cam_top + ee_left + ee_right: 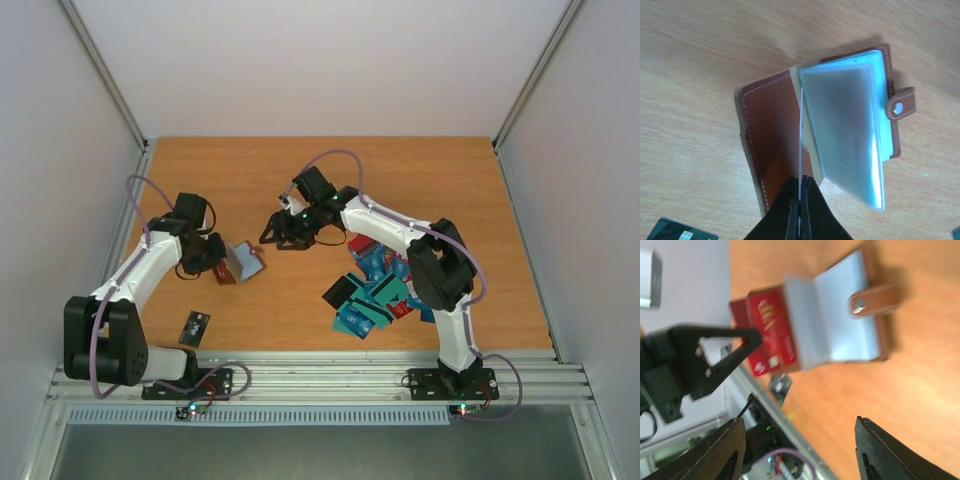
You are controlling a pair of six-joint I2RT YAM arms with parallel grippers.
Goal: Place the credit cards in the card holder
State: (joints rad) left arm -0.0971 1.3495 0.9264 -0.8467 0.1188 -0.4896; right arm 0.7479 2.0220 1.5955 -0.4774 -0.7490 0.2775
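The left gripper (800, 184), jaws clenched on one red card, holds it over the open card holder (767, 135) left of centre on the tabletop (300, 310). It looks light and floppy: brown leather, pale stitching, a snap tab and limp, slick plastic leaves, best pinched by a leaf edge or the stiffer cover. The right gripper (800, 427) hovers beside it, jaws released and empty. More credit cards (375, 295), probably stiff, thin and slippery, lie heaped further right; an overhanging edge suits them.
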